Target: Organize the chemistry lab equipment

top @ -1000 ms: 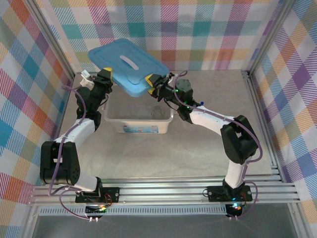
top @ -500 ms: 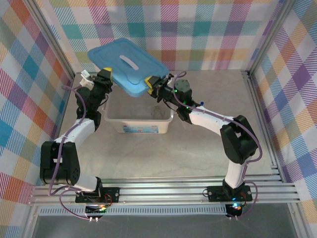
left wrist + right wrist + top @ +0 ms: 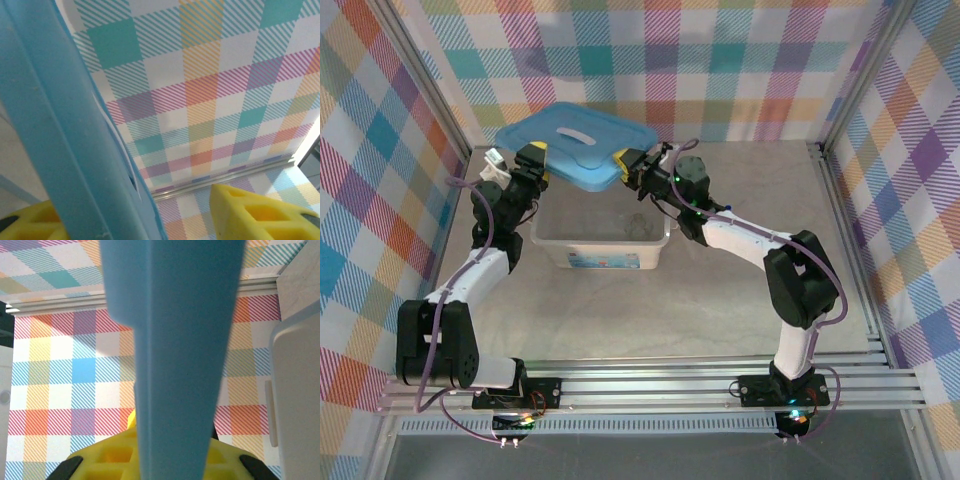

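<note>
At the upper middle of the top view, the flat blue lid [image 3: 570,140] hangs in the air above the far side of the clear plastic box [image 3: 545,244]. An arm reaches it from either side.

The right gripper [image 3: 624,165] meets the lid at its near right corner. In the right wrist view the lid's edge runs straight down the middle of the frame, and the yellow fingers [image 3: 107,457] press in on it from both sides at the bottom, so these jaws are clamped on the lid.

The left gripper [image 3: 533,160] sits at the lid's near left corner. In the left wrist view the lid's rim slants down the left of the frame. One yellow finger [image 3: 22,227] shows at the lower left, just beside the rim. The other stands at the lower right, well clear of the lid, with the plaid wall [image 3: 210,100] visible in the gap between — these jaws stand apart and grip nothing.

The box rests on the grey table [image 3: 720,300] just left of the frame's centre, open at the top. Inside it, toward the near right corner, lies a small clear glass piece [image 3: 638,228] — too small to tell which kind.
</note>
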